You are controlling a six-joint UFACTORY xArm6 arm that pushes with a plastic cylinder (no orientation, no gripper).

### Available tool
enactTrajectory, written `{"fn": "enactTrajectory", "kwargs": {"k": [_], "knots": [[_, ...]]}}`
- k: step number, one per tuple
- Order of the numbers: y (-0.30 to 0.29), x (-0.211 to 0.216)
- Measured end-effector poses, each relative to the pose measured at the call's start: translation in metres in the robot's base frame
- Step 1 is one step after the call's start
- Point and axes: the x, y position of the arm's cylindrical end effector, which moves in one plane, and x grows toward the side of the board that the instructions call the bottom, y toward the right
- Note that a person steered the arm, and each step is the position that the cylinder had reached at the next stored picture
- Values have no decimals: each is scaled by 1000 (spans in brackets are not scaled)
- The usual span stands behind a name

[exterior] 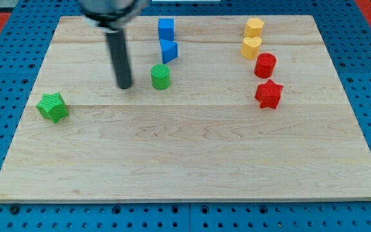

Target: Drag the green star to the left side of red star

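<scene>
The green star (52,106) lies near the left edge of the wooden board (185,161). The red star (268,94) lies at the right, far from the green star. My tip (125,86) stands on the board in the upper left part, up and to the right of the green star and just left of a green cylinder (161,77). The tip touches no block.
A blue cube (166,28) and a blue wedge-like block (169,51) sit at the top centre. A yellow hexagon (254,28), a yellow heart (251,47) and a red cylinder (265,65) stand in a column above the red star.
</scene>
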Motion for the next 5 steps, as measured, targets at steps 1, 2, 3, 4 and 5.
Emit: {"fn": "enactTrajectory", "kwargs": {"k": [1, 2, 3, 4, 5], "knots": [[-101, -3], [-141, 18], [-125, 62], [-91, 65], [-44, 54]]}}
